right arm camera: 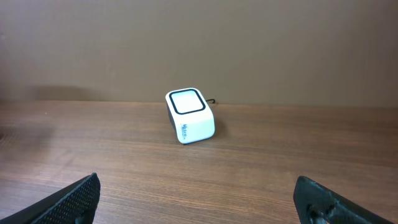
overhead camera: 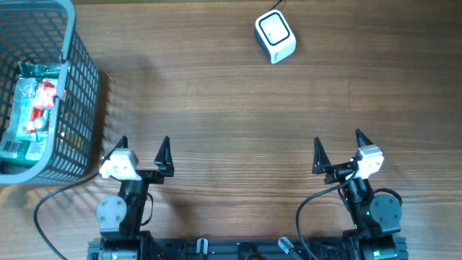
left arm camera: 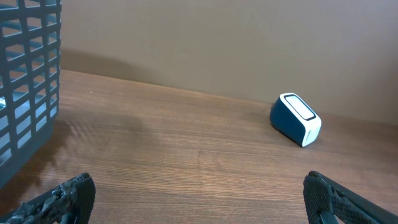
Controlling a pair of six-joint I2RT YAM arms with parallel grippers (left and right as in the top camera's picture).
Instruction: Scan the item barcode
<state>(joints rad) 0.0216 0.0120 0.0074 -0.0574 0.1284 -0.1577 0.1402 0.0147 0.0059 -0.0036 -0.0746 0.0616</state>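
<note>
- Packaged item (overhead camera: 32, 108) lies inside the grey basket (overhead camera: 81, 87) at the far left, so it likely has to be lifted out before its barcode can be shown.
- Left gripper (overhead camera: 144, 141), near the basket, stands released and empty; it looks the better placed to reach in.
- Scanner (overhead camera: 275, 37) sits far back on the table (overhead camera: 216, 101), its window tilted upward to receive a code.
- Right gripper (overhead camera: 338, 137) is spread wide, holding nothing.

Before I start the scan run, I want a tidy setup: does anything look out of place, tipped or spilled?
Nothing stands out. The scanner rests on the table, turned at a slight angle; the packaged item lies inside the basket; the left gripper and right gripper are open and empty.
</note>
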